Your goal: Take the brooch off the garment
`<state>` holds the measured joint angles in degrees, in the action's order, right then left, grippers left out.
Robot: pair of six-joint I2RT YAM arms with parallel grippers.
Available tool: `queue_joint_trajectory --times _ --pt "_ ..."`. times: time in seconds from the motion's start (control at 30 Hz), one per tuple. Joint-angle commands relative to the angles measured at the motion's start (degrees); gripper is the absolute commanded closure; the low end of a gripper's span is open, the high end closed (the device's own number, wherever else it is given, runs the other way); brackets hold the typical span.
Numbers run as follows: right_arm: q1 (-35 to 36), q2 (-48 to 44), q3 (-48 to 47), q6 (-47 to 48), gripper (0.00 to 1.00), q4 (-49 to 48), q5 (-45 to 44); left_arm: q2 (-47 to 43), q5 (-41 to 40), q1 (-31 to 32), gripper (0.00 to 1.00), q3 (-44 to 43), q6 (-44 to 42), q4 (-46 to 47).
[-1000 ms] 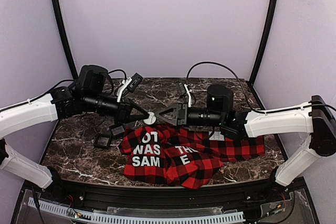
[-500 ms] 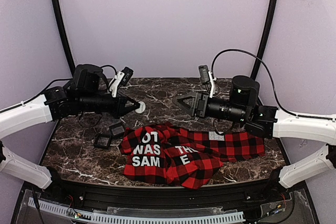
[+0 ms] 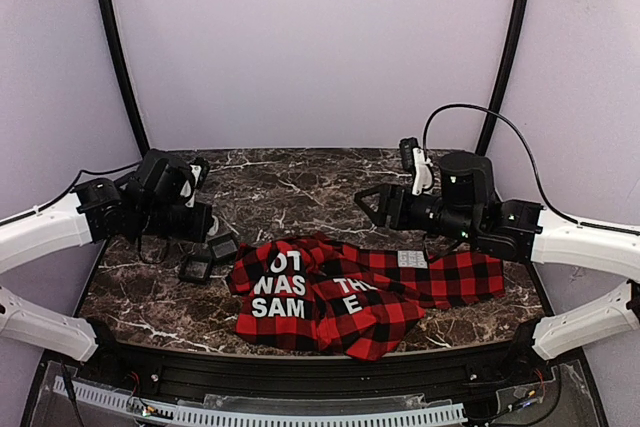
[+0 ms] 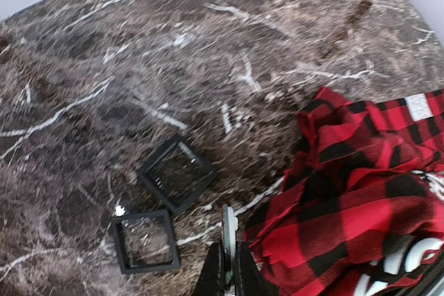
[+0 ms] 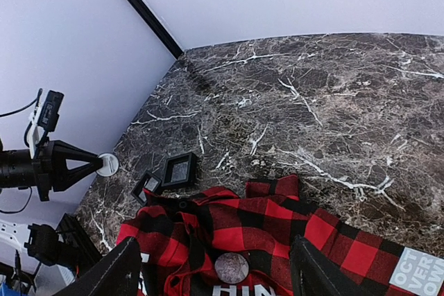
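- The garment (image 3: 385, 319) carries white block letters on the plaid. The top view reads "OT", "WAS", "SAM" on 1 part and "TH", "E" on the next.
- The right wrist view shows "HIN" cut off at the bottom edge, and a white label (image 5: 416, 276) printed "OCT", "VER", "ON".
- The cloth is red-and-black buffalo plaid, and it lies crumpled on the dark marble table (image 3: 300, 175) towards the near edge.
- The brooch (image 4: 229, 221) is a small round pale disc. It shows as a thin sliver seen edge-on from the left wrist, and as a white face from the right wrist.
- The left gripper (image 4: 227, 254) is pinched tight on the brooch's rim. It holds the brooch clear of the cloth, off the garment's left edge and near 2 black square frames (image 4: 178, 173).
- The right gripper (image 3: 366, 203) is spread wide with nothing between its fingers, and it hangs over the far side of the garment.
- 1 dull-grey round disc (image 5: 231, 267) rests on the plaid below the right gripper.
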<state>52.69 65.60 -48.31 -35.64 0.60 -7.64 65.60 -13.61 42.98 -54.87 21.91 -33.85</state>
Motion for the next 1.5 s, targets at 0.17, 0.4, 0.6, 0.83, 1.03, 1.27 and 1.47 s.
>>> queue_joint_trajectory --times 0.17,0.4,0.6,0.83,1.03,1.27,1.47 --pt "-1.2 -0.7 2.7 -0.4 0.26 -2.0 0.3 4.9 -5.5 -5.9 0.99 7.0 6.3 -7.4" --pt "-1.3 -1.1 3.7 -1.3 0.26 -3.0 1.0 9.5 -5.1 -9.2 0.99 8.1 6.2 -5.5" --pt "-1.3 -1.2 3.6 -1.2 0.25 -2.7 1.4 13.3 -6.9 -9.4 0.99 6.5 5.9 -4.9" --pt "-1.4 -1.3 3.1 -1.1 0.25 -1.7 1.6 15.9 -7.9 -9.6 0.99 5.3 5.5 -3.7" --pt "-1.4 -1.7 3.2 -1.3 0.25 -1.2 1.3 16.8 -10.3 -9.6 0.99 4.8 5.7 -4.0" --pt "-1.5 -2.3 3.3 -1.3 0.25 -0.8 1.3 18.1 -10.3 -9.6 0.99 4.7 5.8 -3.9" --pt "-1.5 -2.7 3.6 -1.7 0.25 -0.8 1.5 19.2 -10.9 -9.6 0.99 4.3 5.8 -3.9"
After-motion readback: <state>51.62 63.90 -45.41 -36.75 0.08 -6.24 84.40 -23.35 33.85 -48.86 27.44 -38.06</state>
